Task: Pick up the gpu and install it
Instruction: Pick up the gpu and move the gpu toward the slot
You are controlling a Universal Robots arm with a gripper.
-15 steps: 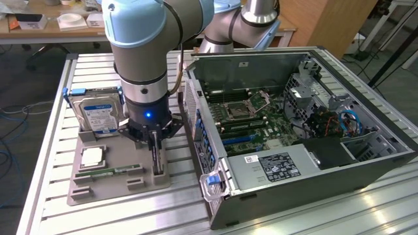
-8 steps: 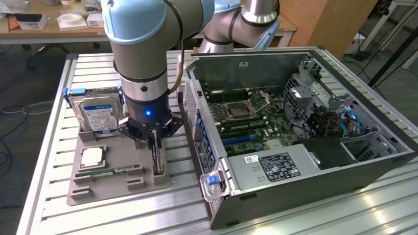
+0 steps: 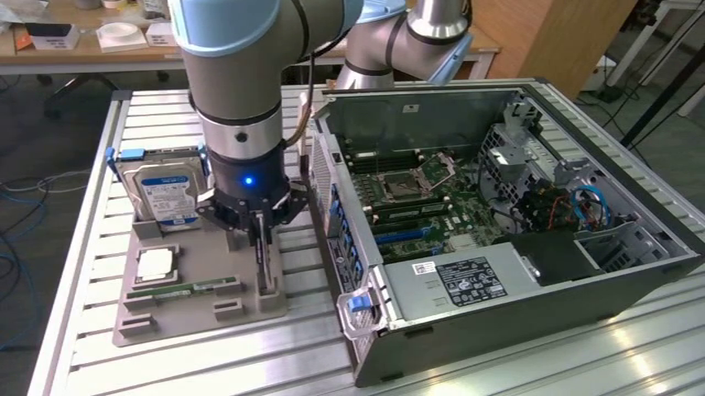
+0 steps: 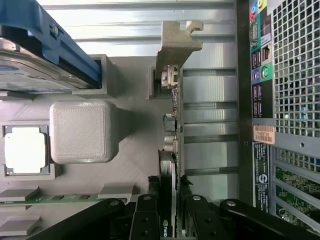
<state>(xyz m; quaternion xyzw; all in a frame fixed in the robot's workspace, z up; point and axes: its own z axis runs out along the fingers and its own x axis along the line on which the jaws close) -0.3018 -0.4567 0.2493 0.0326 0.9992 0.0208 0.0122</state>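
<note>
The gpu [image 3: 266, 266] stands on edge in a slot of the grey holder tray [image 3: 165, 322], at the tray's side toward the computer case. In the wrist view the gpu [image 4: 172, 130] shows edge-on, green board with a black cooler, its silver end bracket [image 4: 177, 40] at the far end. My gripper [image 3: 260, 235] reaches straight down over it. The gripper [image 4: 170, 217] has its black fingers [image 4: 145, 215] pressed against both faces of the card, shut on it. The card's lower edge still looks seated in the tray.
An open computer case [image 3: 496, 214] lies on the exterior view's right, motherboard [image 3: 424, 198] exposed; its rear panel [image 4: 285, 100] runs close beside the card. The tray also holds a hard drive [image 3: 165, 194], a processor [image 3: 154, 264] and a memory stick [image 3: 182, 290].
</note>
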